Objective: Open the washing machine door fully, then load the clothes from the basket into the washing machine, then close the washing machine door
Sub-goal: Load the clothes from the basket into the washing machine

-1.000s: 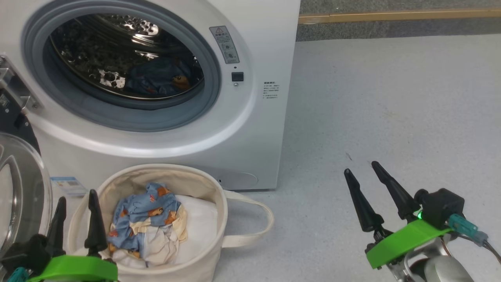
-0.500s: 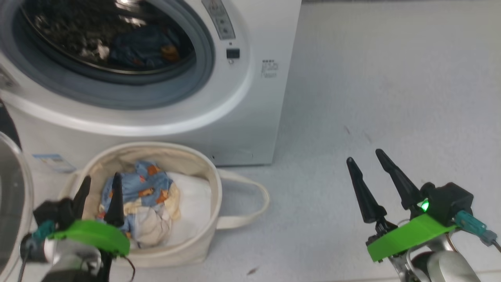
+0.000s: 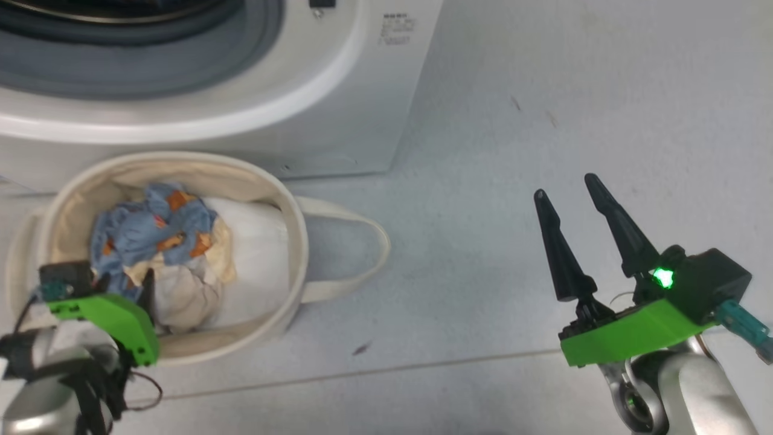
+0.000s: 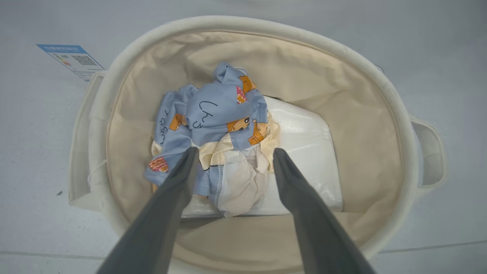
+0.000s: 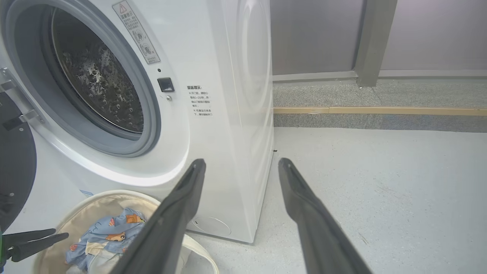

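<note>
Reaching the left claw [image 3: 124,284] lower into the basket [image 3: 297,235] than a second ago; holding the right claw [image 3: 564,185] spread open above the floor [image 3: 483,121]. Straddling the clothes [image 4: 224,114] with jaws parted, gripping nothing. Facing the washing machine [image 5: 228,76].

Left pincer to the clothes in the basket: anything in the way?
Nothing visible. The open left pincer points straight into the basket, fingers straddling the clothes. The white liner pad lies under and beside them, not over them.
</note>
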Available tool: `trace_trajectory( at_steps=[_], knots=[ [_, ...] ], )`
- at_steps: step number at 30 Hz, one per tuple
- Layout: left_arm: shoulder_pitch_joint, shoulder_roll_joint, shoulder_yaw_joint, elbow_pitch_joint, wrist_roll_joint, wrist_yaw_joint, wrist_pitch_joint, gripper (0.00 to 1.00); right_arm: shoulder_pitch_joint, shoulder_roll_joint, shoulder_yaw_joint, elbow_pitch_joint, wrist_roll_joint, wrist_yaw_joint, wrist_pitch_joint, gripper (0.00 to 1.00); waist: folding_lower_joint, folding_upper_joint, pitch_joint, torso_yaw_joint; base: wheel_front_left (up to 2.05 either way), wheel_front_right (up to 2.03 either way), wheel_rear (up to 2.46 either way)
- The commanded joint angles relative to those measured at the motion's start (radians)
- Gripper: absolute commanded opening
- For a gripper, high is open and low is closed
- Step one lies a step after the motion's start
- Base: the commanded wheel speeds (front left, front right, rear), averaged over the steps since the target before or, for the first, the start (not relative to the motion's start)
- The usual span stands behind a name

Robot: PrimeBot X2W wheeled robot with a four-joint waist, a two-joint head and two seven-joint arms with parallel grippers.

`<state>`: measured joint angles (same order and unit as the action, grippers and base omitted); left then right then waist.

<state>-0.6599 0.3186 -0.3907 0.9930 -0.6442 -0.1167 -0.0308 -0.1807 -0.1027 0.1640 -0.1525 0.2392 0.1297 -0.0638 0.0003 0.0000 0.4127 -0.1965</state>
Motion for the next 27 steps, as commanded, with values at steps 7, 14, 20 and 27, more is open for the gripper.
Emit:
trace_trajectory(
  at_steps=[7,14,20,27],
  knots=[
    [-0.137,0.064,-0.004,0.124,-0.05,-0.013,-0.017,1.0,-0.021,0.02,0.001,-0.079,-0.034,0.001,-0.013,1.0,-0.0003,0.0,0.154,-0.061,0.0,0.0,0.0],
    [-0.215,0.105,-0.003,0.183,-0.132,-0.014,-0.012,1.0,-0.027,0.038,-0.001,-0.104,-0.049,0.001,-0.029,1.0,-0.0003,0.0,0.25,-0.088,0.0,0.0,0.0],
    [-0.288,0.125,-0.009,0.22,-0.157,-0.014,-0.041,1.0,-0.029,0.046,-0.014,-0.146,-0.064,0.001,-0.027,1.0,-0.0003,0.0,0.326,-0.082,0.0,0.0,0.0],
    [-0.348,0.137,-0.054,0.245,-0.157,-0.014,-0.015,1.0,-0.019,0.05,-0.036,-0.197,-0.085,0.001,-0.02,1.0,-0.0003,0.0,0.398,-0.069,0.0,0.0,0.0]
  ],
)
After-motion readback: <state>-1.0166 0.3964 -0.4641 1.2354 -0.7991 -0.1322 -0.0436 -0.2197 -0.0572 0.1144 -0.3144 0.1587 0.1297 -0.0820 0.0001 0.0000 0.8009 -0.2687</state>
